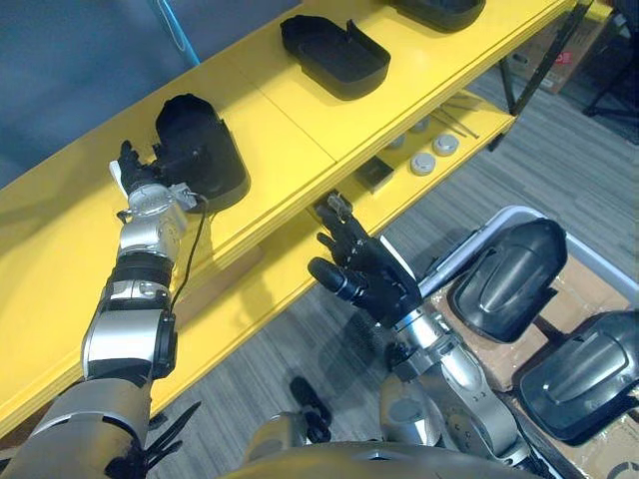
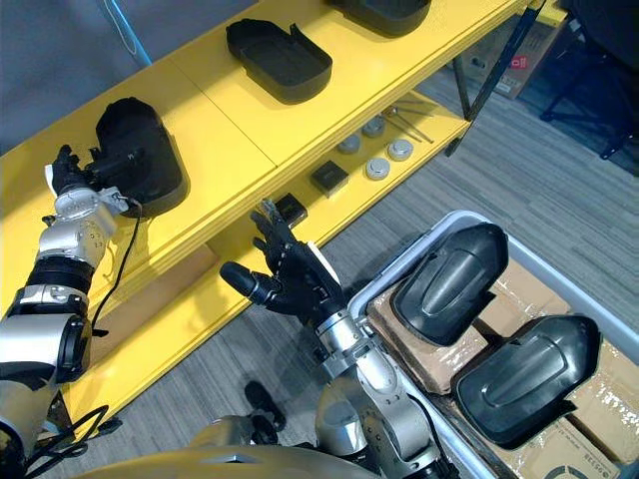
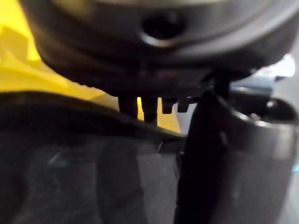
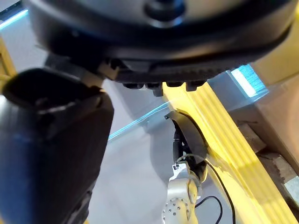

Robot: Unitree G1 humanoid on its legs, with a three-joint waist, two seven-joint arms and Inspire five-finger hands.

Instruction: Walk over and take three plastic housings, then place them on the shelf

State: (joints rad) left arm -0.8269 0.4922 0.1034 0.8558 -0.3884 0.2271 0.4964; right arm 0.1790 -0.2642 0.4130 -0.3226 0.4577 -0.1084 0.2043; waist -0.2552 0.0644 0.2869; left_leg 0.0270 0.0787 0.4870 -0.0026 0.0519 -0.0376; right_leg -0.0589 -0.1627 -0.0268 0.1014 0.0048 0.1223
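Three black plastic housings lie on the top board of the yellow shelf (image 1: 300, 120): one at the left (image 1: 205, 140), an upturned one in the middle (image 1: 334, 55), and one at the far edge (image 1: 439, 10). My left hand (image 1: 135, 178) rests against the near-left end of the left housing (image 2: 135, 150), fingers straight and pointing up beside it. In the left wrist view this housing's dark shell (image 3: 70, 163) lies right by the thumb (image 3: 229, 163). My right hand (image 1: 364, 271) hovers open and empty before the lower board, fingers spread.
A grey-rimmed bin (image 1: 469, 244) at the right holds two more black housings (image 1: 509, 274) (image 1: 584, 369) on cardboard. On the lower shelf board lie round grey discs (image 1: 424, 163) and a small black block (image 1: 374, 175). Grey carpet lies between shelf and bin.
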